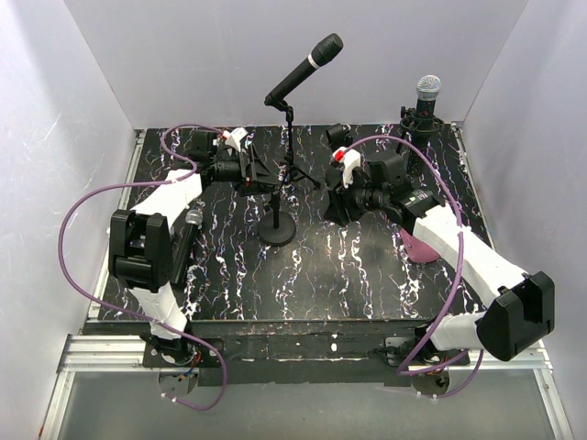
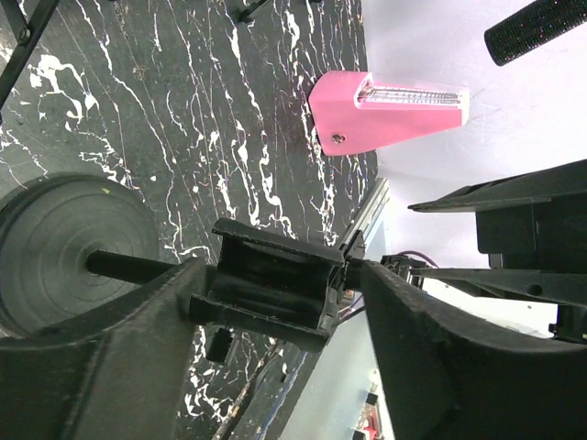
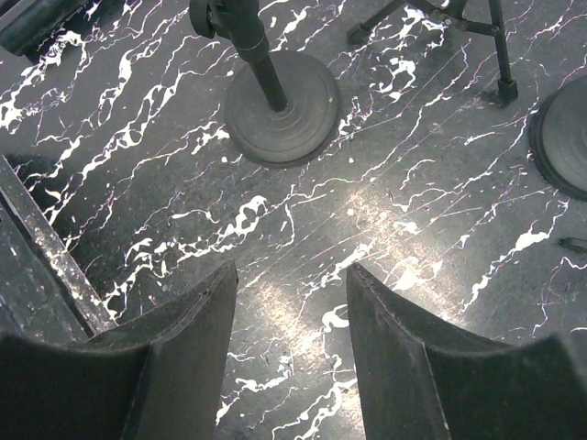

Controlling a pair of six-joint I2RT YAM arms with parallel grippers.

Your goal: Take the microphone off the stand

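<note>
Eyeing the mic point(image 1: 307, 66), clipped tilted atop the stand point(image 1: 277, 229) above the table's point(image 1: 367, 284) far edge, I judge it light, rigid, smooth, best grasped mid-body; my right gripper point(image 3: 292, 302) gapes empty, my left gripper point(image 2: 286, 273) straddles the short stand's empty clip, grip unclear.

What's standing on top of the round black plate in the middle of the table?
A thin black pole rises from the plate's middle. Nothing else rests on it. The table under the plate is covered, so hidden.
</note>
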